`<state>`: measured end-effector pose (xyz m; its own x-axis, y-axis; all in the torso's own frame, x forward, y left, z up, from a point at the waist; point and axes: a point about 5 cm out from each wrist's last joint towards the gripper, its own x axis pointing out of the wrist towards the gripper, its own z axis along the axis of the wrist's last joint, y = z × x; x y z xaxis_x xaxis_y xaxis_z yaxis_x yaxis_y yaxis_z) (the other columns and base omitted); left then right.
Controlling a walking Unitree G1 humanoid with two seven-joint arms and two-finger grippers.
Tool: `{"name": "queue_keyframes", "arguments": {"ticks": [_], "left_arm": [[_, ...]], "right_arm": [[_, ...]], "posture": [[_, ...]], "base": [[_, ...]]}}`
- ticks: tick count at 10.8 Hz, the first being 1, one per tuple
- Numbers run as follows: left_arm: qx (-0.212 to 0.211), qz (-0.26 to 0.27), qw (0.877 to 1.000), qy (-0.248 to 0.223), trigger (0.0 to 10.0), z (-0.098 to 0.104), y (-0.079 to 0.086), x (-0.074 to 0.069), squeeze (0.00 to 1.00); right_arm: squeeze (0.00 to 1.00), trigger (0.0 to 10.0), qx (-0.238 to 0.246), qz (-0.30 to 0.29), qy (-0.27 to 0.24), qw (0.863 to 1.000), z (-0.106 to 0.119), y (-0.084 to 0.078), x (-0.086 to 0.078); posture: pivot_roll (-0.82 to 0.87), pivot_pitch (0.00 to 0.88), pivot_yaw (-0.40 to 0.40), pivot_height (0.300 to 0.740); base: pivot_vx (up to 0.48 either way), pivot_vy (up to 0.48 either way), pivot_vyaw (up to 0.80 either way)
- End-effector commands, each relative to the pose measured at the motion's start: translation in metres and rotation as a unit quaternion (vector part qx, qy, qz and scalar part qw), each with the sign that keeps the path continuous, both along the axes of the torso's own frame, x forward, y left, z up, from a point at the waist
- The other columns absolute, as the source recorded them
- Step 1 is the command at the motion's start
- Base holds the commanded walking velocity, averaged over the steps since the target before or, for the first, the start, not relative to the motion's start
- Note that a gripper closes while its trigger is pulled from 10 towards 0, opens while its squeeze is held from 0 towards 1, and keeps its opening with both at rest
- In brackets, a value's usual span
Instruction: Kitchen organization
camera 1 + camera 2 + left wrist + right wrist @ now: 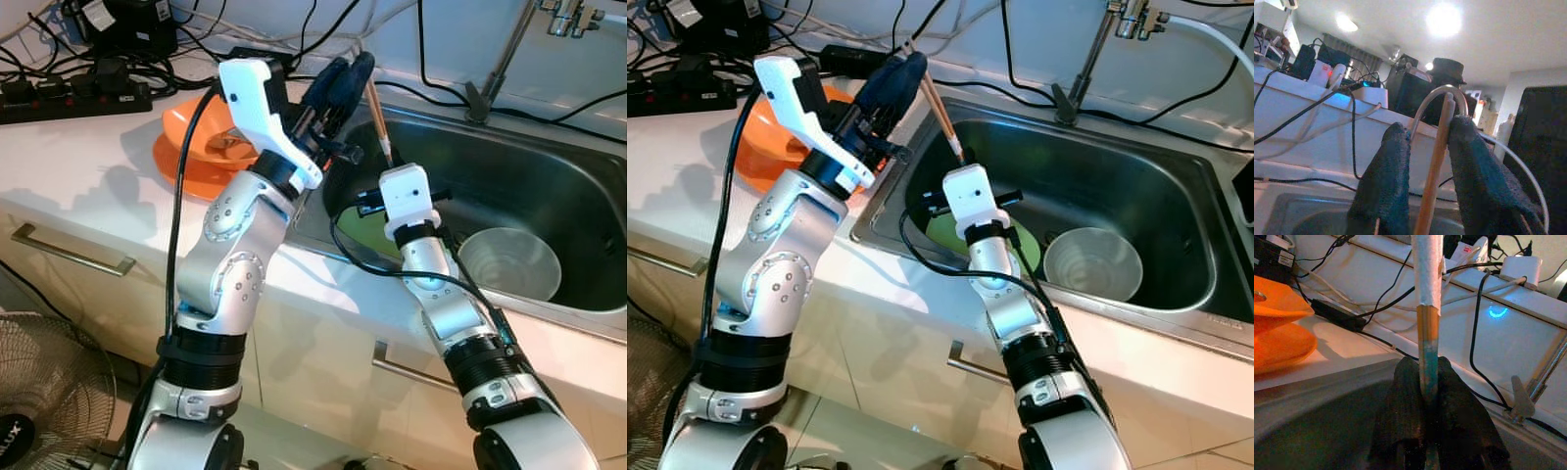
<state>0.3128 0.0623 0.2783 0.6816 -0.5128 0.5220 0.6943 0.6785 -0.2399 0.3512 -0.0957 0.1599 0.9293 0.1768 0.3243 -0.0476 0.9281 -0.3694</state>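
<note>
Above sink (549, 186): right end effector (1427, 382) clamped on chopsticks (378, 122), left end effector (1430, 147) apart around them; close squarely before right lets go.

Home kitchen: steel sink (549, 186), countertop (88, 166).

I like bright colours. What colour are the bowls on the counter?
Orange. The bowls show best in the left eye view.

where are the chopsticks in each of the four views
Left eye view: chopsticks slant over the sink's left rim, between both claws.
Right eye view: chopsticks slant above the right claw.
Left wrist view: a stick rises between the left claw's fingers.
Right wrist view: chopsticks stand clamped, upper part paper-wrapped.
Shared landmark: the steel sink.
</note>
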Motion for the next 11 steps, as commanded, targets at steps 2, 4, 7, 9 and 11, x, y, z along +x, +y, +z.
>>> {"name": "queue_keyframes", "arguments": {"ticks": [2,4,7,9,11], "left_arm": [[-0.025,-0.011,1.0,0.004,10.0,0.002,0.005,-0.002,1.0],[-0.013,-0.013,1.0,0.003,10.0,-0.002,0.005,-0.003,1.0],[0.006,-0.011,1.0,0.007,10.0,-0.01,0.005,-0.004,0.0],[0.018,0.0,1.0,0.016,10.0,-0.016,0.01,-0.004,0.0],[0.126,0.038,0.991,0.019,10.0,-0.035,0.011,-0.001,0.0]], "right_arm": [[0.0,0.0,0.015,-0.011,-0.003,1.0,0.003,-0.006,0.002],[0.0,0.0,0.025,-0.029,0.014,0.999,0.002,-0.011,0.006],[0.0,10.0,0.04,-0.077,0.05,0.995,0.003,-0.027,0.018],[0.0,10.0,0.088,-0.124,0.108,0.982,-0.002,-0.046,0.028],[0.0,10.0,0.101,-0.138,0.156,0.973,-0.005,-0.057,0.035]], "posture": [[0.07,0.062,-0.05,0.74],[0.07,0.061,-0.051,0.74],[0.07,0.059,-0.055,0.74],[0.07,0.06,-0.058,0.74],[0.07,0.059,-0.06,0.74]], "base": [[0.0,0.0,0.0],[0.0,0.0,0.0],[0.0,0.0,0.0],[0.0,0.0,0.0],[0.0,0.0,0.0]]}}
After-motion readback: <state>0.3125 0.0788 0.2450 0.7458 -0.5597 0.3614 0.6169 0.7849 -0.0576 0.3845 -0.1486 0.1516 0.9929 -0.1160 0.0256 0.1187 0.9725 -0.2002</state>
